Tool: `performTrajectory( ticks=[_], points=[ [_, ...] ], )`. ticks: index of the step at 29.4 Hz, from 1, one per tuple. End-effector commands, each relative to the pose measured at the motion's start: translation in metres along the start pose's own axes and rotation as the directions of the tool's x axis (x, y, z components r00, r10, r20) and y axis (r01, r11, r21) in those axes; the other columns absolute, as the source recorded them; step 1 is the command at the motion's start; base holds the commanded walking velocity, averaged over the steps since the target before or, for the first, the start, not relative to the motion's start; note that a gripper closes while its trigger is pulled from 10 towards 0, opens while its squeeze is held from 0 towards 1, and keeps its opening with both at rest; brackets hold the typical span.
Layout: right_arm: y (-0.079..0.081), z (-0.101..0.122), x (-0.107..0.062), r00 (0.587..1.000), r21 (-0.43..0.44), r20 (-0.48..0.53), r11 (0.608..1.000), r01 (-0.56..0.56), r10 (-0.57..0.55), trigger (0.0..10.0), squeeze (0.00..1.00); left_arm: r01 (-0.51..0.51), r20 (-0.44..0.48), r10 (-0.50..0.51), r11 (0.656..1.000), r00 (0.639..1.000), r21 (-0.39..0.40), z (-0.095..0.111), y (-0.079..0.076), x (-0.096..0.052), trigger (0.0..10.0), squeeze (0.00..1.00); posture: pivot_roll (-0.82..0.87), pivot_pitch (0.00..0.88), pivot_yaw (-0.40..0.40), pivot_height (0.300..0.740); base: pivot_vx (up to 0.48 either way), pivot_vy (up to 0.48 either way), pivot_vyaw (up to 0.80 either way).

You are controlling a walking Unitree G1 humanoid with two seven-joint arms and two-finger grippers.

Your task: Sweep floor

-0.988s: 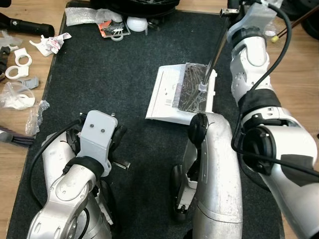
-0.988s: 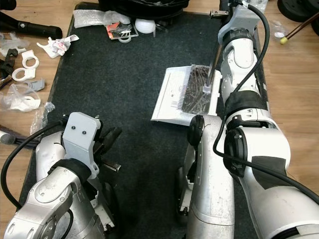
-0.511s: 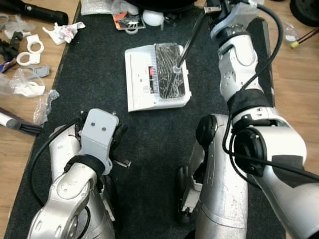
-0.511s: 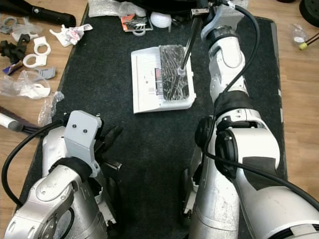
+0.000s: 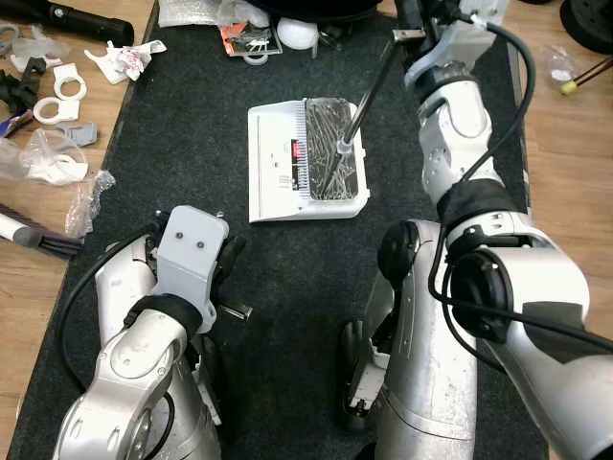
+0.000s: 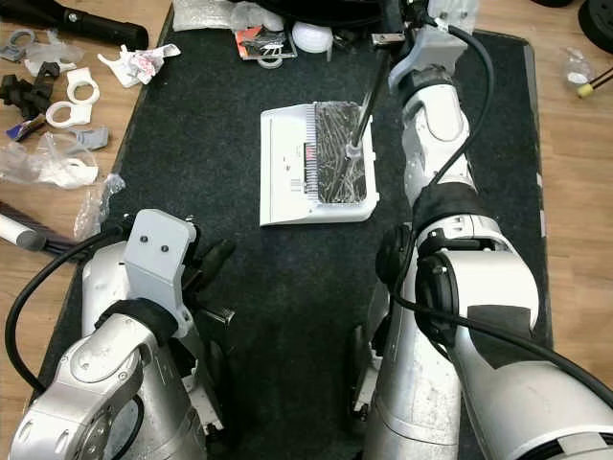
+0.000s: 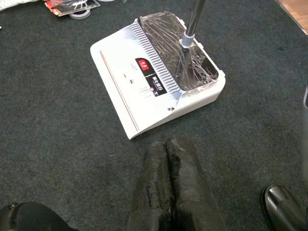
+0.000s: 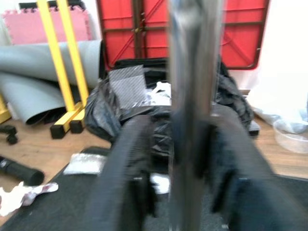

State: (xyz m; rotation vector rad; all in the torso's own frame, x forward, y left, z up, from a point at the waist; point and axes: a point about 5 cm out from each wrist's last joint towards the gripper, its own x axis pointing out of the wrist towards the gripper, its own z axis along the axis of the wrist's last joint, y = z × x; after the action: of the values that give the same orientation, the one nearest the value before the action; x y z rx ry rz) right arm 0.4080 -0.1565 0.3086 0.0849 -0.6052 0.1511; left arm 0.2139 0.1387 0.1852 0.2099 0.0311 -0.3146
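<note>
A white dustpan with a clear, streaked plastic cover lies on the dark mat (image 5: 182,125), also seen from the left wrist. Its metal pole (image 5: 369,81) slants up and away to my right gripper (image 5: 410,17) at the mat's far side. The right wrist view has that gripper (image 8: 190,159) shut around the pole (image 8: 192,96), one black finger on each side. My left gripper (image 7: 168,187) is held low over the mat, nearer to me than the dustpan, fingers pressed together on nothing.
Litter lies on the wooden floor at the left: white plastic rings (image 5: 53,96), clear bags (image 5: 48,158), crumpled paper (image 5: 120,59) and a black tube (image 5: 72,21). A white ball (image 5: 295,34) and a packet (image 5: 244,38) sit at the mat's far edge. My own legs (image 5: 421,383) stand near.
The right arm has swung the dustpan leftwards, from the mat's right side to its middle, squaring it up. The head view has shifted. The left arm has stayed put.
</note>
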Motion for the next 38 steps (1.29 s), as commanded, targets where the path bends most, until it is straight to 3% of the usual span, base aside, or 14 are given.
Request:
performTrajectory(
  ticks=[1, 12, 18, 19, 20, 21, 22, 23, 26, 29, 31, 33, 37, 38],
  points=[
    [-0.009, -0.006, -0.007, 1.0, -0.011, -0.006, 1.0, 0.028, -0.028, 10.0, 1.0, 0.025, -0.037, -0.026, 0.999, 0.999, -0.023, -0.008, -0.003, -0.001, 10.0, 0.0, 0.0, 0.418, -0.116, 0.3, 0.0, 0.0, 0.0],
    [-0.019, -0.021, -0.023, 0.998, -0.041, -0.055, 0.999, 0.036, -0.038, 10.0, 1.0, 0.031, -0.034, -0.032, 0.999, 0.999, -0.027, -0.009, -0.005, 0.004, 10.0, 0.0, -0.03, 0.39, -0.122, 0.3, 0.0, 0.0, 0.0],
    [-0.039, -0.041, -0.068, 0.994, -0.119, -0.108, 0.993, 0.006, -0.019, 10.0, 1.0, 0.038, -0.018, -0.039, 0.998, 0.999, -0.04, -0.01, -0.008, 0.016, 10.0, 0.0, -0.09, 0.351, -0.131, 0.3, 0.0, 0.0, 0.0],
    [-0.045, -0.041, -0.08, 0.992, -0.145, -0.123, 0.989, 0.007, -0.025, 10.0, 0.72, 0.04, -0.012, -0.04, 0.998, 0.999, -0.041, -0.011, -0.009, 0.02, 10.0, 0.0, -0.11, 0.331, -0.132, 0.3, 0.0, 0.0, 0.0],
    [-0.045, -0.041, -0.08, 0.992, -0.145, -0.123, 0.989, 0.007, -0.025, 10.0, 0.72, 0.04, -0.012, -0.04, 0.998, 0.999, -0.041, -0.011, -0.009, 0.02, 10.0, 0.0, -0.11, 0.331, -0.132, 0.3, 0.0, 0.0, 0.0],
    [-0.049, -0.041, -0.09, 0.99, -0.158, -0.136, 0.987, 0.02, -0.042, 10.0, 0.49, 0.041, -0.006, -0.041, 0.998, 0.999, -0.042, -0.011, -0.009, 0.024, 10.0, 0.0, -0.12, 0.316, -0.131, 0.3, 0.0, 0.0, 0.0],
    [-0.049, -0.041, -0.09, 0.99, -0.158, -0.136, 0.987, 0.02, -0.042, 10.0, 0.49, 0.041, -0.006, -0.041, 0.998, 0.999, -0.042, -0.011, -0.009, 0.024, 10.0, 0.0, -0.12, 0.316, -0.131, 0.3, 0.0, 0.0, 0.0],
    [-0.052, -0.04, -0.099, 0.987, -0.17, -0.154, 0.985, 0.027, -0.053, 10.0, 0.0, 0.042, -0.001, -0.042, 0.998, 0.999, -0.04, -0.011, -0.009, 0.029, 10.0, 0.0, -0.14, 0.299, -0.131, 0.3, 0.0, 0.0, 0.0],
    [-0.049, -0.037, -0.116, 0.979, -0.135, -0.195, 0.99, 0.032, -0.058, 10.0, 0.0, 0.039, 0.01, -0.039, 0.999, 0.999, -0.035, -0.012, -0.009, 0.037, 10.0, 0.0, -0.16, 0.272, -0.128, 0.3, 0.0, 0.0, 0.0],
    [-0.03, -0.032, -0.136, 0.976, -0.034, -0.217, 0.999, -0.042, 0.034, 10.0, 0.0, 0.031, 0.022, -0.03, 0.999, 0.999, -0.03, -0.013, -0.008, 0.045, 10.0, 0.0, -0.18, 0.236, -0.128, 0.305, 0.0, 0.0, 0.0],
    [-0.03, -0.032, -0.136, 0.976, -0.034, -0.217, 0.999, -0.042, 0.034, 10.0, 0.0, 0.031, 0.022, -0.03, 0.999, 0.999, -0.03, -0.013, -0.008, 0.045, 10.0, 0.0, -0.18, 0.236, -0.128, 0.305, 0.0, 0.0, 0.0],
    [-0.008, -0.032, -0.155, 0.965, 0.038, -0.242, 0.995, -0.089, 0.096, 10.0, 0.0, 0.017, 0.037, -0.017, 1.0, 0.999, -0.017, -0.014, -0.006, 0.053, 10.0, 0.0, -0.19, 0.184, -0.127, 0.315, 0.0, 0.0, 0.0],
    [-0.008, -0.032, -0.155, 0.965, 0.038, -0.242, 0.995, -0.089, 0.096, 10.0, 0.0, 0.017, 0.037, -0.017, 1.0, 0.999, -0.017, -0.014, -0.006, 0.053, 10.0, 0.0, -0.19, 0.184, -0.127, 0.315, 0.0, 0.0, 0.0],
    [0.002, -0.034, -0.169, 0.957, 0.069, -0.267, 0.993, -0.094, 0.109, 10.0, 0.0, 0.018, 0.045, -0.018, 1.0, 0.999, -0.002, -0.015, -0.005, 0.055, 10.0, 0.0, -0.19, 0.156, -0.126, 0.32, 0.0, 0.0, 0.0]
  ],
)
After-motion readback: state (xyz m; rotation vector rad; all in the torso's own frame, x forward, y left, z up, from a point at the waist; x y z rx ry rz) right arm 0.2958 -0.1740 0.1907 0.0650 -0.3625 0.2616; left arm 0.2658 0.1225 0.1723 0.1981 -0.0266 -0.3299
